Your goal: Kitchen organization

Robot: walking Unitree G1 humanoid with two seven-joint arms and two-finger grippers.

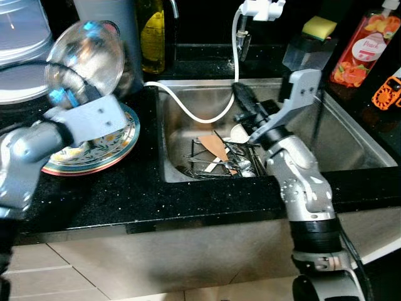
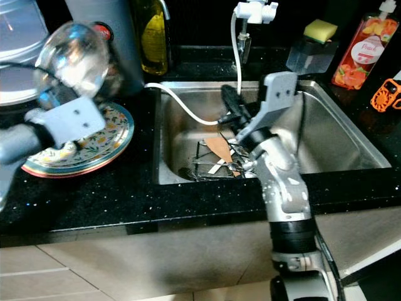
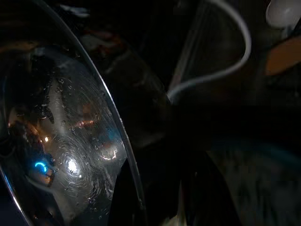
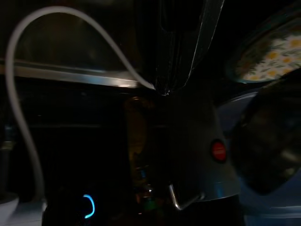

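Left end effector [image 1: 78, 94] grips metal bowl [image 1: 84, 56]; right end effector [image 1: 244, 100], seemingly clenched, over sink [image 1: 351, 135].

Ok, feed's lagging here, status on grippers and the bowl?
Left gripper shut on metal bowl, raised above the plates. Right gripper over the sink, jaws unclear. White hose trails across the basin.

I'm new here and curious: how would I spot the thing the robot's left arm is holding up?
Start at the steel sink; left of it, floral plates sit on the black counter. Above them the left gripper lifts a shiny metal bowl, wet with droplets.
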